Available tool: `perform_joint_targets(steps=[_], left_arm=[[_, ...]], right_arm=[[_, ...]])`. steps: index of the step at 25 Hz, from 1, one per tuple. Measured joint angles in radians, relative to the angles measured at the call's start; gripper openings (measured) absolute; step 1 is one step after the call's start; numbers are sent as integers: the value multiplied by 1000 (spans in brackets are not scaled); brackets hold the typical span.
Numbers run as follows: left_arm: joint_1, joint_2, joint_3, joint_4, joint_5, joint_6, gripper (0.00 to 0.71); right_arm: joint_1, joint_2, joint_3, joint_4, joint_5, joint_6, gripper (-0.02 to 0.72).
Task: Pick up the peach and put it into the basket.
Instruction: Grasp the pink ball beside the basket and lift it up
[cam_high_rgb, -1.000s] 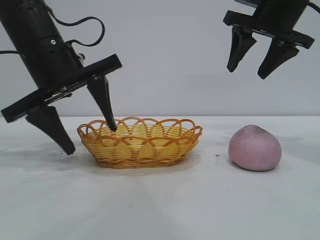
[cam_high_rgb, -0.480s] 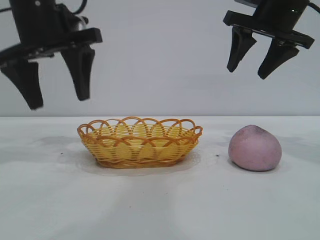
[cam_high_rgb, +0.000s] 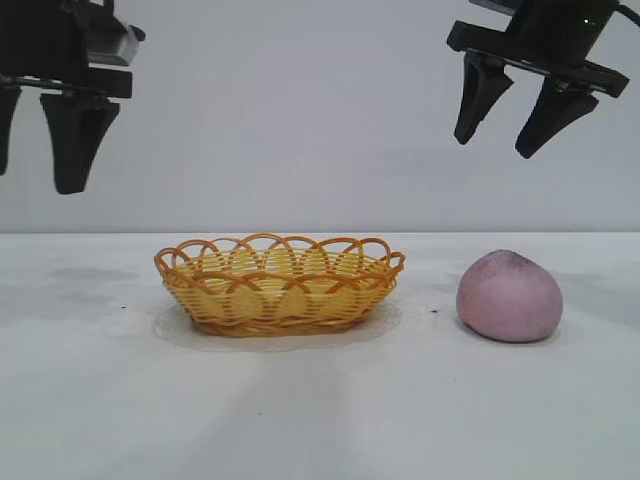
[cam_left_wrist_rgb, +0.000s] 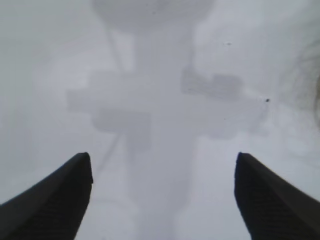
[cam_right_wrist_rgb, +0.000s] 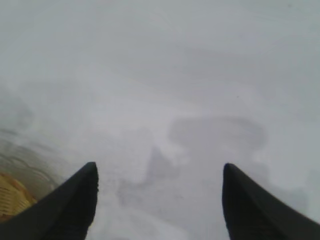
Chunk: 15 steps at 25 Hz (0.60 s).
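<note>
White table (cam_high_rgb: 320, 420), peach (cam_high_rgb: 509, 296) exterior-only, basket (cam_right_wrist_rgb: 12, 197) edging right wrist view

Change noted: my left gripper (cam_high_rgb: 35, 165), fingers apart and empty, is up off the basket (cam_high_rgb: 279, 284) rim, raised high and shifted out beyond the basket's left end toward the table's (cam_high_rgb: 320, 420) left edge, pointing straight down.
</note>
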Motion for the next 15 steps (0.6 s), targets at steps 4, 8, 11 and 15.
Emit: perform_joint_targets(steps=[4,8,11,15], left_arm=[[92,0,0,2,30,0,426],[155,-7,0,8,87,0,420],[166,-34,0,19,94,0,420],[166,-118,0,19,98,0,420]], right_arm=[[0,0,0,0,0,0,443],[0,0,0,0,4,0,443],[0,0,0,-2,10,0,443],[0,0,0,-15,14,0,443]])
